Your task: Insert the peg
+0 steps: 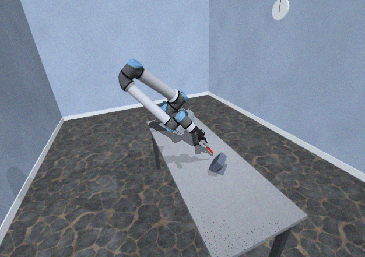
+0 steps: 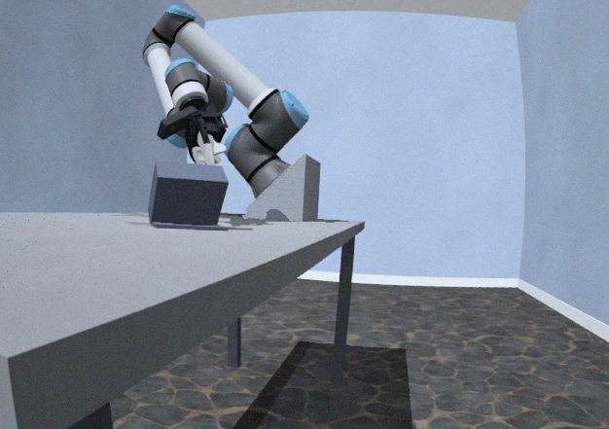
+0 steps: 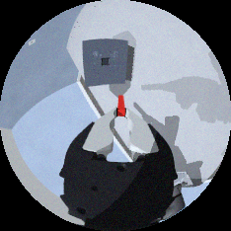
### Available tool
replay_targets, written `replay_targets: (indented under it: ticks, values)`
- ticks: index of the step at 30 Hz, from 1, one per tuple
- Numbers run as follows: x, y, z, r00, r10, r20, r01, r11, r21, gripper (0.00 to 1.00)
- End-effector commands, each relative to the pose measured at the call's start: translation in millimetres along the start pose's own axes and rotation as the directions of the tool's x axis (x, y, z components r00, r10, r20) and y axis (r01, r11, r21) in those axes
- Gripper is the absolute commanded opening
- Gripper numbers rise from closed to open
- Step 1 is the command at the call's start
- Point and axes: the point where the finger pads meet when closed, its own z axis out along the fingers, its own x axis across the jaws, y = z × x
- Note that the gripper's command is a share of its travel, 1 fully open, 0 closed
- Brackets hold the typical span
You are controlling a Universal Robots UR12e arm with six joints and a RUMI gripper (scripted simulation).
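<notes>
My gripper [image 1: 202, 143] is shut on a red peg [image 1: 209, 150] that sticks out past the white fingertips. The peg points down and forward at the sloped panel [image 1: 218, 162], a grey-blue wedge block on the table. In the wrist view the peg [image 3: 120, 105] sits between the fingertips, and its tip lies just below the panel's face [image 3: 105, 61]. The small dark square hole [image 3: 105, 61] shows in the middle of that face, a little left of the peg's line. In the exterior view the gripper [image 2: 205, 155] hangs just behind the top edge of the panel [image 2: 187, 194], and the peg is hidden.
The arm's grey wedge base mount [image 2: 290, 192] stands on the table behind the panel. The table's right edge [image 1: 250, 171] runs close beside the panel. A round wall clock [image 1: 280, 9] hangs high on the right wall.
</notes>
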Motion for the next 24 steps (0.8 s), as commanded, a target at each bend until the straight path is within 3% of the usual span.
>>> replay_targets:
  ticks: [1, 24]
  values:
    - [0.1, -3.8, -5.3, 0.999, 0.002, 0.032, -0.003, 1.0, 0.012, 0.0]
    - [2.6, -24.4, -25.0, 0.991, 0.009, 0.131, -0.018, 0.998, 0.065, 0.0]
